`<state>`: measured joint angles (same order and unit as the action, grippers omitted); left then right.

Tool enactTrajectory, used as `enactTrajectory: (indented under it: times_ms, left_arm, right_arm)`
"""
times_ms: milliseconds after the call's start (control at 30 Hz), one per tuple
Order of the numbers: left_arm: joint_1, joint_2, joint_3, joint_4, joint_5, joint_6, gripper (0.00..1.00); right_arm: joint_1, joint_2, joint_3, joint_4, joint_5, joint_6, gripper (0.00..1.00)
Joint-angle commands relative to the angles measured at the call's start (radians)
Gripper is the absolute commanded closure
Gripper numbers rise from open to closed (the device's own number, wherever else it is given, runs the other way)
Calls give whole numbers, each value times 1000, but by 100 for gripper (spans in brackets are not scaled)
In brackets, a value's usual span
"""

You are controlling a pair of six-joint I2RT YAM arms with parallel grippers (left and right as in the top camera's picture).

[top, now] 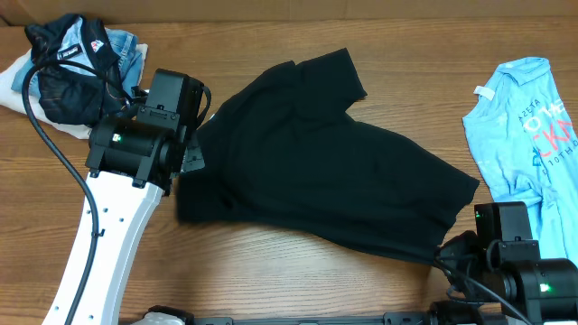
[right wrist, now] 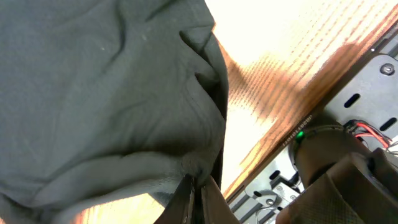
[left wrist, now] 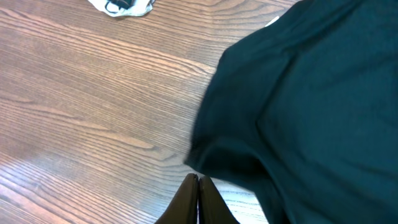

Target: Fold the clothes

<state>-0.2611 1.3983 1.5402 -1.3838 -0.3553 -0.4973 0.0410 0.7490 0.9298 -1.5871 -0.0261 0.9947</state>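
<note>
The clothes, a plain black T-shirt (top: 334,171), lie spread and rumpled across the middle of the wooden table, one sleeve pointing to the back. My left gripper (top: 192,155) sits at the shirt's left edge. In the left wrist view its fingers (left wrist: 199,180) are pressed together with nothing between them, just short of a folded corner of the shirt (left wrist: 298,106). My right gripper (top: 444,251) is at the shirt's near right corner. Its jaws (right wrist: 198,183) are shut on a bunched fold of the black cloth (right wrist: 106,93), which is raised well off the table.
A light blue T-shirt with pink lettering (top: 528,135) lies at the right edge. A dark jacket on pale cloth (top: 72,68) is piled at the back left. The table's front edge and a metal rail (right wrist: 348,93) are close beside the right gripper.
</note>
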Motion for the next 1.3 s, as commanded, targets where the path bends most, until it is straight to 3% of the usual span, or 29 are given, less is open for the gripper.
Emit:
enactTrajectory:
  times_ms: [0,133,167,200,267,400,467,500,567,667,767,933,1033,1267]
  left_arm:
    - [6,3,15,1,1,27,81]
    - [6,3,15,22,3,31,80]
    - [6,4,15,38,11,33,81]
    - [6,10,15,91,49,66,81]
    - [6,24,15,150,102,121,79]
    - [6,100,15,246,191,203,75]
    - [6,160,15,285,224,224,71]
    - [6,194,15,303,239,235,71]
    - [6,263,15,344,261,241,74]
    - [6,362,15,411,298,270,88]
    - [6,452,15,475,319,293,95]
    - [7,568,15,533,352,319,96]
    - [7,615,15,552,356,319,96]
    - [9,719,15,615,411,363,96]
  right_arm:
    - [3,-6,26,21,11,8,96]
    - [3,-2,26,52,10,4,89]
    - [3,1,26,64,12,-1,82]
    - [3,13,26,85,24,-5,61]
    - [3,30,26,109,25,-20,49]
    - [3,80,26,163,25,-35,14]
    - [3,113,26,204,25,-63,6]
    - [3,129,26,224,25,-80,7]
    - [3,174,26,267,25,-103,17]
    - [3,247,26,326,32,-106,41]
    - [3,330,26,387,33,-106,62]
    - [3,492,26,506,32,-114,87]
    - [3,578,26,569,32,-146,92]
    - [3,752,26,680,25,-166,92]
